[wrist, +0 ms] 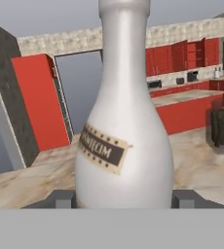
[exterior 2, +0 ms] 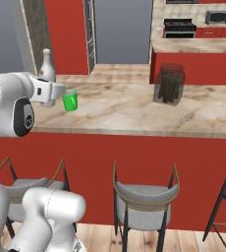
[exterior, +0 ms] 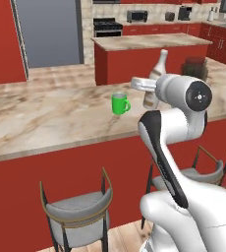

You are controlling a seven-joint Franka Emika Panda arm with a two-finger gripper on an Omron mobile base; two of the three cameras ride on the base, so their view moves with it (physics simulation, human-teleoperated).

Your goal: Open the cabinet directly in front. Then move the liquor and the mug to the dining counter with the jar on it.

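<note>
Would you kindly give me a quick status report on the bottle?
Gripper jaws either side of liquor. Bottle held above dining counter, mug beside it, jar further along. Nothing in the way.

Dining counter point(exterior: 46, 118): mug point(exterior: 119, 104), jar; liquor point(wrist: 123, 141) held in the gripper.

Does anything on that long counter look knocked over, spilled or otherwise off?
Nothing stands out. The liquor is held above the dining counter, between the gripper's fingers. The mug sits upright beside it, and the jar stands further along. No spill or damage shows.
</note>
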